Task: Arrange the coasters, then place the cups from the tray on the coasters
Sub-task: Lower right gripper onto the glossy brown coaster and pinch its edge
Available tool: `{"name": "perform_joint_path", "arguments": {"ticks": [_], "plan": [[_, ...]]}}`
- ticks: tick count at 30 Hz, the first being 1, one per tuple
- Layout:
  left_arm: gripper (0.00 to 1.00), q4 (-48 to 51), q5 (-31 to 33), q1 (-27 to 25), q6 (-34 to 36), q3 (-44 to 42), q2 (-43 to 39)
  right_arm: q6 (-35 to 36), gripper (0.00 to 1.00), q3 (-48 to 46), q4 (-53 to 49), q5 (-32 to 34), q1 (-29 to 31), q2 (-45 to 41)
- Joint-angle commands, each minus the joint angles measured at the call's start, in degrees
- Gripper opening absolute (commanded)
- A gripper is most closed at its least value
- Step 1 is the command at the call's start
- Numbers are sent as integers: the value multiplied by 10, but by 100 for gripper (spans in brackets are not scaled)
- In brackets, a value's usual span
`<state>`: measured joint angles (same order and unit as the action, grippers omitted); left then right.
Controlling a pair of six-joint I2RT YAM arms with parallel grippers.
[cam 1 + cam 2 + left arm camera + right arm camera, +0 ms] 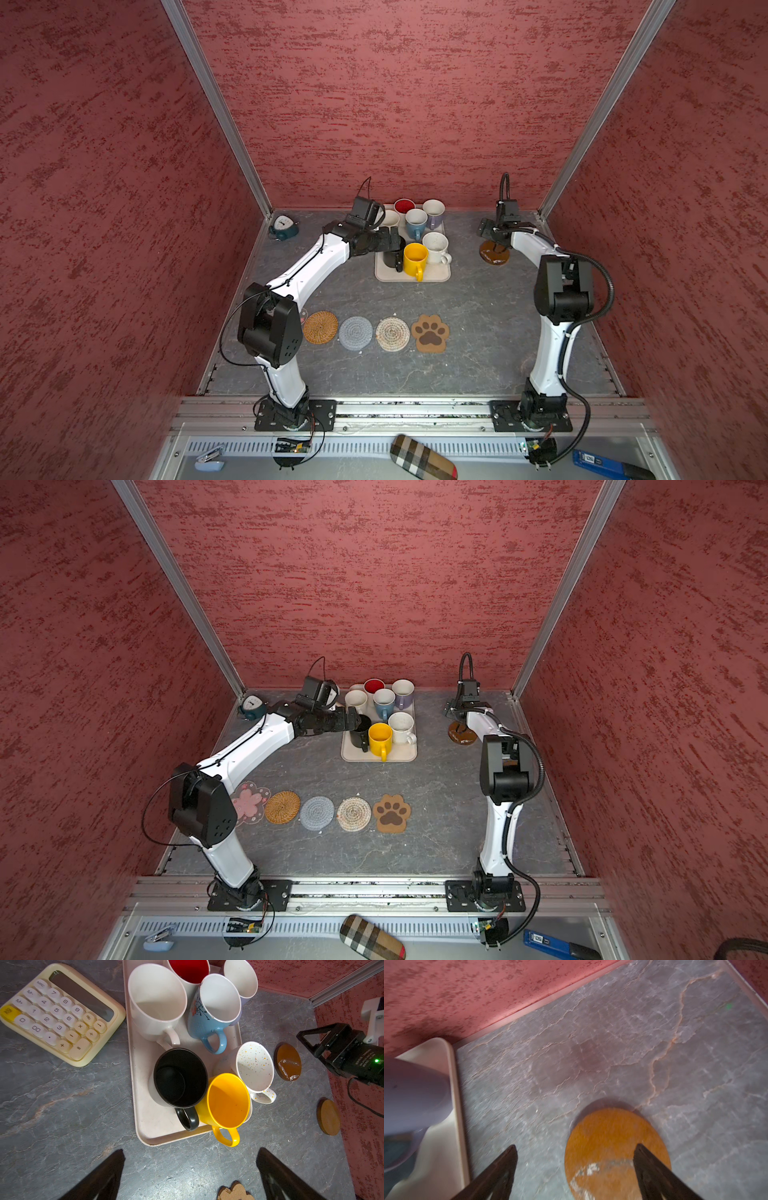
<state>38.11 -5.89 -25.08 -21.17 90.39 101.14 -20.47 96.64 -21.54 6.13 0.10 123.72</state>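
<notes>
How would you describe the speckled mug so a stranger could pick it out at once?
Start at the beige tray at the back of the table. In its near row of three mugs, take the right-hand one, beside the yellow mug. This speckled mug is the only white one with coloured flecks inside.

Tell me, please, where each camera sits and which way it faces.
Top views: high above the front rail, facing down toward the back wall; both arms, tray and coaster row show.
Left wrist: on the left arm, looking down past the open left gripper at the cups; the right gripper shows.
Right wrist: on the right arm, looking down past its open gripper at the scuffed brown disc.
Shared: both wrist views show that disc and tray.
</notes>
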Motion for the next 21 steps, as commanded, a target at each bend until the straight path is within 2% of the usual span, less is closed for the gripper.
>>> {"name": "perform_joint_path", "arguments": {"ticks": [1, 8, 21], "plan": [[99, 5, 9, -1, 10, -10, -15, 20, 88, 42, -29, 30, -5, 29], [100, -1, 6, 0, 7, -43, -32, 33, 88, 88, -56, 35, -12, 73], [100, -25, 2, 1, -1, -94, -57, 34, 87, 88, -83, 14, -27, 84]]}}
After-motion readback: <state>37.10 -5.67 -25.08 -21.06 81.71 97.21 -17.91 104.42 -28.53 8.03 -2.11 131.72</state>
